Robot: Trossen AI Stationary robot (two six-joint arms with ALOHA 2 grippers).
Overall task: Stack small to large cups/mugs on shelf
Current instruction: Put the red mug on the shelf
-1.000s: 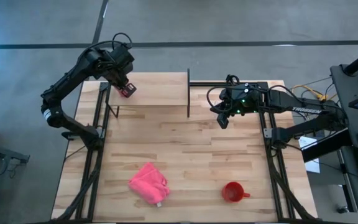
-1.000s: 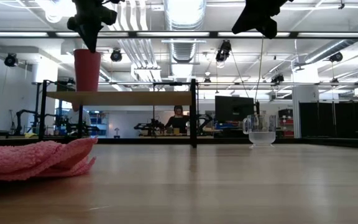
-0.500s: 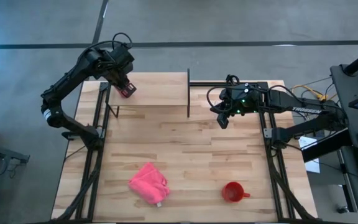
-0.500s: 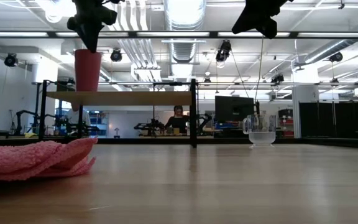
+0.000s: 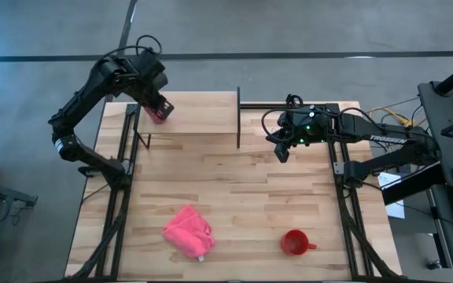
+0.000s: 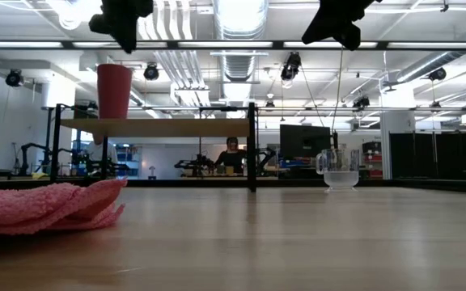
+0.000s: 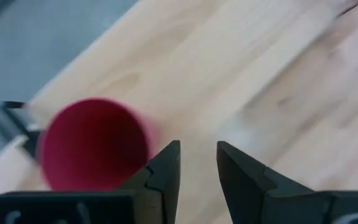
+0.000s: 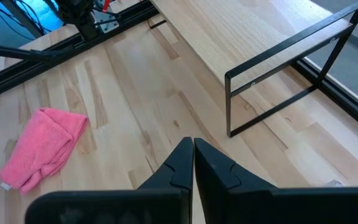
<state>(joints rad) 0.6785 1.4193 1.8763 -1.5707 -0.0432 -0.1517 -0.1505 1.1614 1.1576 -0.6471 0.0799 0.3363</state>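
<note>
The tall pink-red tumbler point(image 6: 114, 90) stands upright on the raised wooden shelf point(image 5: 203, 112), near its left end. The left gripper point(image 6: 123, 26) hangs just above the tumbler's rim, not touching it. Seen from that arm's own camera, its two dark fingers point(image 7: 165, 169) are parted by a narrow gap with nothing between them, and the tumbler's round open mouth point(image 7: 94, 151) sits just beside them on the pale boards.

The right gripper point(image 5: 282, 151) hovers over the tabletop point(image 5: 242, 196) beyond the shelf's right end, its fingers point(image 8: 182, 163) pressed together on nothing. From its camera the black post frame at the shelf's end shows ahead, with the pink cloth point(image 8: 40, 148) farther off.

The clear cup point(image 6: 340, 170) stands upright on the tabletop on the right side, below the right arm; from above I cannot make it out. The squat red mug point(image 5: 296, 242) sits on the tabletop near the front edge on the right, handle pointing right, well apart from the shelf. The pink cloth lies crumpled near the front too, left of the mug.

Beyond the table a person point(image 6: 232, 151) is at a desk in the background.
</note>
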